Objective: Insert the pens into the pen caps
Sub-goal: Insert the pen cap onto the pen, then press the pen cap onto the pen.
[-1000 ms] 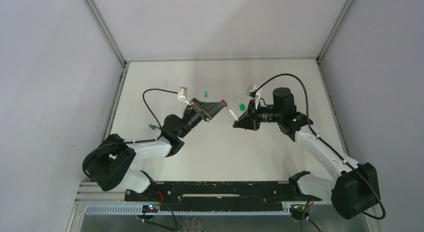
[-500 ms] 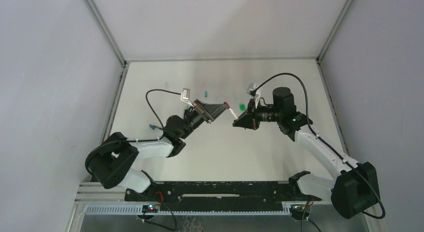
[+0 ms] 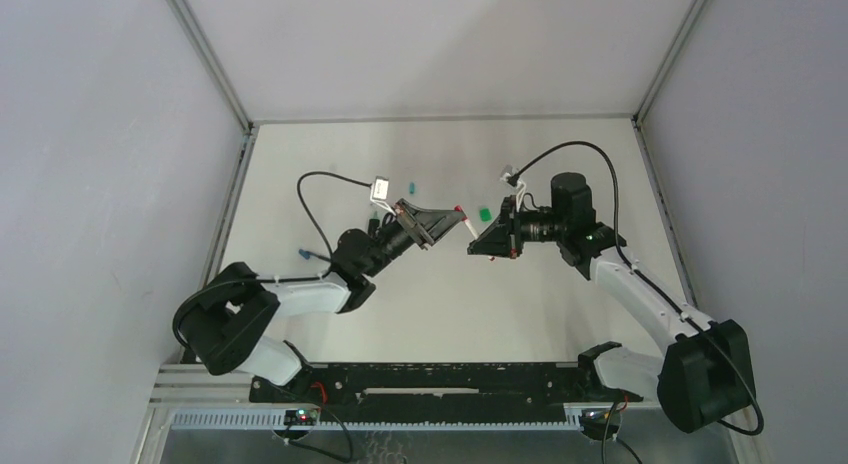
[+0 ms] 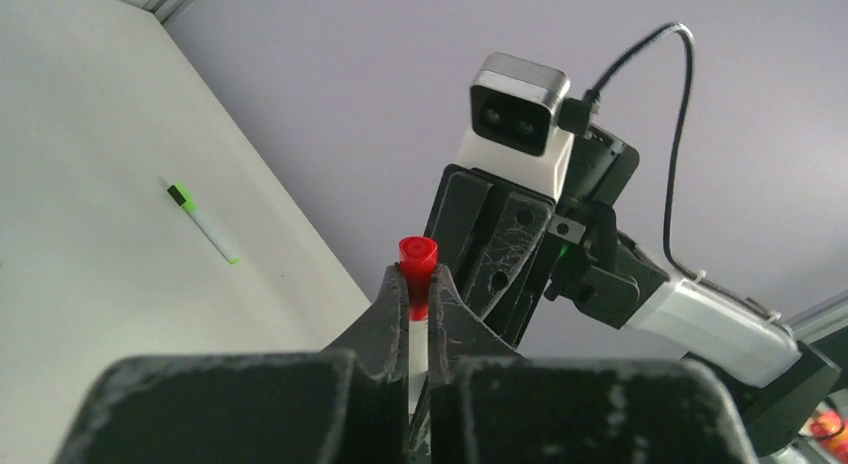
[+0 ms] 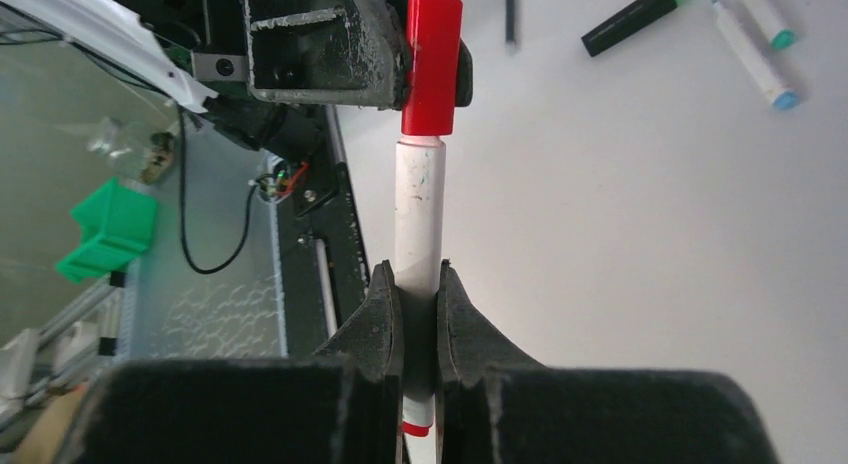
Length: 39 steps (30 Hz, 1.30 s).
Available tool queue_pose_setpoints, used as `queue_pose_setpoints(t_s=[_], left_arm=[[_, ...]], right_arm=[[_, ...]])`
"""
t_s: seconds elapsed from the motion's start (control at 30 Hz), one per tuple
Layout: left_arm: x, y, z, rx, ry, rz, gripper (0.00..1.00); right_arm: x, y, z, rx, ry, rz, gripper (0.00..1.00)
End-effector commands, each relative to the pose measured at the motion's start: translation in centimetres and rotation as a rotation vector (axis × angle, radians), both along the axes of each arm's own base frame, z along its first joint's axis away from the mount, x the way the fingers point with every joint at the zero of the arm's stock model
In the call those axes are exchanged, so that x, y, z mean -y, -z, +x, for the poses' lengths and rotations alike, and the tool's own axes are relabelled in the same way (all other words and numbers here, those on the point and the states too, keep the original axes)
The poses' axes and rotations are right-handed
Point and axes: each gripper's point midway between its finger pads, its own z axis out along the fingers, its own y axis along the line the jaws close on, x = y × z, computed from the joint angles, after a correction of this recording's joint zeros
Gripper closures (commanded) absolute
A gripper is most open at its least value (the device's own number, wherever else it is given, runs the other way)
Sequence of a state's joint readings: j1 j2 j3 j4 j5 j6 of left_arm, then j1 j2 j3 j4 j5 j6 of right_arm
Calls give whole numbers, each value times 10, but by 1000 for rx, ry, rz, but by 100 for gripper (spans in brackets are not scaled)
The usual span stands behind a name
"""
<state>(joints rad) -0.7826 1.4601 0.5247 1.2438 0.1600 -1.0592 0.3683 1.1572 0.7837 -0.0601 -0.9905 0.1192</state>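
Nearest, over the middle of the desk, the two arms meet tip to tip above the surface. The right tool is closed tight on the white barrel of a pen. The left tool, just to its left, is pinched shut on the red cap. In the right wrist view the cap sits in line over the pen's end, with only a thin white collar showing between cap and barrel. This pairing looks nearly or fully seated, though a last push along the barrel may be needed.

Farther off, loose pieces lie on the desk. A green cap lies just beyond the right tool and a teal cap farther left. The right wrist view also shows a black marker and two white pens with teal-blue ends. Judging by these, one pen is almost done and several are left to cap.
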Motion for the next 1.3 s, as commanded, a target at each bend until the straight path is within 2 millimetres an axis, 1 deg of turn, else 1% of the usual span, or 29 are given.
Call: queue_pose_setpoints(t_s=[0.0, 0.2, 0.27, 0.47, 0.63, 0.77, 0.83, 0.93, 1.07, 1.17, 1.27], left_arm=[[24, 1, -21, 138, 128, 88, 99], [29, -14, -43, 277, 234, 54, 98], [28, -20, -49, 317, 253, 40, 95], [30, -34, -60, 370, 301, 22, 82], [27, -45, -64, 394, 303, 5, 74], [22, -54, -68, 418, 291, -7, 69], [19, -56, -69, 427, 282, -8, 65], [15, -55, -69, 441, 260, 16, 58], [9, -46, -71, 477, 232, 74, 53], [0, -38, -79, 509, 225, 106, 52], [-16, -42, -91, 591, 203, 113, 44]], right_arm=[[-2, -27, -9, -22, -92, 125, 100], [1, -50, -24, -4, -163, 195, 100], [2, -56, -29, -2, -176, 212, 100], [4, -70, -41, 53, -211, 233, 100], [5, -74, -46, 73, -238, 239, 100], [6, -78, -51, 90, -260, 244, 100], [6, -79, -52, 96, -266, 245, 100], [7, -81, -55, 111, -276, 248, 100], [8, -84, -59, 128, -295, 251, 100], [10, -84, -64, 145, -323, 250, 100], [12, -84, -70, 172, -368, 242, 100]])
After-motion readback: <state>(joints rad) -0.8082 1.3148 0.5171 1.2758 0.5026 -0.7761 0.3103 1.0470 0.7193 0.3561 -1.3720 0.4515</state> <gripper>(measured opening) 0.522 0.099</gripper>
